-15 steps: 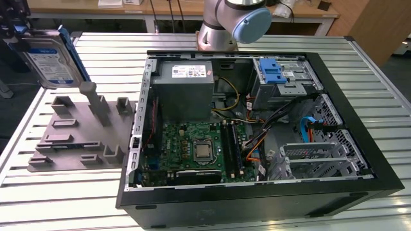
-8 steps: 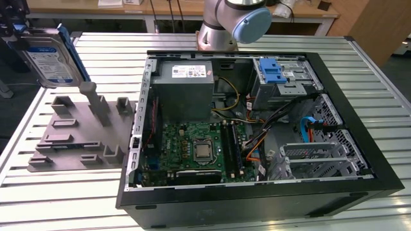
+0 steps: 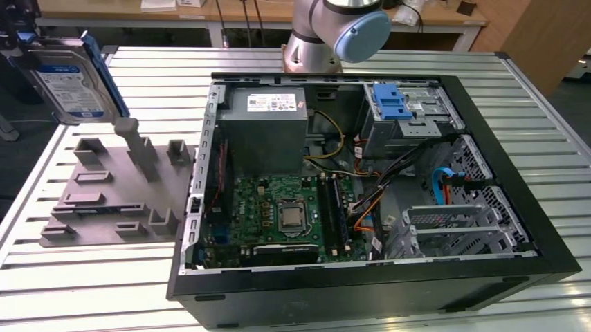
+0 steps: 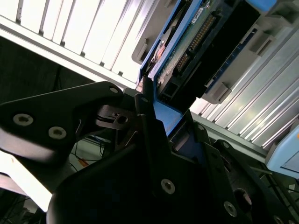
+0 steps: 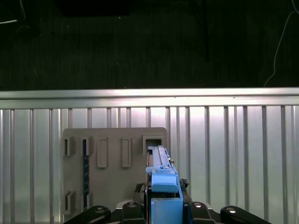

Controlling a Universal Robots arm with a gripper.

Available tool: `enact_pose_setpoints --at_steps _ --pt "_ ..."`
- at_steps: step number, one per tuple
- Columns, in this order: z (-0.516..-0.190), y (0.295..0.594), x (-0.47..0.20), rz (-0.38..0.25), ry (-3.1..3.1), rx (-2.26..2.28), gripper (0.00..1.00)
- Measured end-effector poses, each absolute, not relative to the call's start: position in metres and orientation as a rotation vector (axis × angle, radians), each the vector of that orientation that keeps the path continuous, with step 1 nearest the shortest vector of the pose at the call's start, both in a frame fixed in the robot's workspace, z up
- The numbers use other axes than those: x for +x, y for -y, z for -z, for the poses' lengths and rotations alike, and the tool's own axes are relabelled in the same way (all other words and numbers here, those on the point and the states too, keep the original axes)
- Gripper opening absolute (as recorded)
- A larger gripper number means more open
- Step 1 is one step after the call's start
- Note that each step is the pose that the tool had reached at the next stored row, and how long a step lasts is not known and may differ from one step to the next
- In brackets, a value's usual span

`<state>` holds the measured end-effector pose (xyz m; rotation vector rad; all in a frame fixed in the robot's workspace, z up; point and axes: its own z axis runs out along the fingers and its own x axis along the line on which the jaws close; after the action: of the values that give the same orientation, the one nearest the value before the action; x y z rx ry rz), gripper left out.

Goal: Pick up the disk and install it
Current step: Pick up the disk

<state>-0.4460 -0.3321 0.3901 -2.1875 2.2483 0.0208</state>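
Grasping the disk (image 3: 76, 81) in the end effector (image 4: 164, 114), with the black fingers (image 4: 145, 112) clenching on the blue side rail at one end of the drive, as seen in the second wrist view. Holding the disk raised clear of the counter (image 3: 93, 283), near the upper corner at the exterior view's left, with the white-and-blue label facing the camera and the drive tilting slightly off upright. Suspending the disk above the far end of the grey fixture (image 3: 102, 200), apart from its upright posts (image 3: 138, 149). Presenting the disk edge-on in the first wrist view, projecting outward from between the fingers, with the blue rail toward the camera and the fixture's recessed slots lying beneath it. Exposing the green circuit board and the connector pins on the underside of the disk in the second wrist view. Positioning the disk well apart from the open computer case (image 3: 499, 228), which is lying on the slatted counter to the exterior view's right of the fixture, with a blue latch (image 3: 392, 104) near its far wall and the arm's base (image 3: 323, 34) behind it.
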Motion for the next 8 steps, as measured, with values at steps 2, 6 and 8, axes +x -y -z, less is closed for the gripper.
enact_pose_setpoints --at_steps 2,6,8 --pt "-0.3913 0.332 -0.446 -0.021 -2.248 -2.187 0.36" --pt "-0.3939 0.332 -0.446 -0.021 -2.248 -2.187 0.36" --pt "-0.3955 0.3319 -0.446 -0.021 -2.248 -2.187 0.36"
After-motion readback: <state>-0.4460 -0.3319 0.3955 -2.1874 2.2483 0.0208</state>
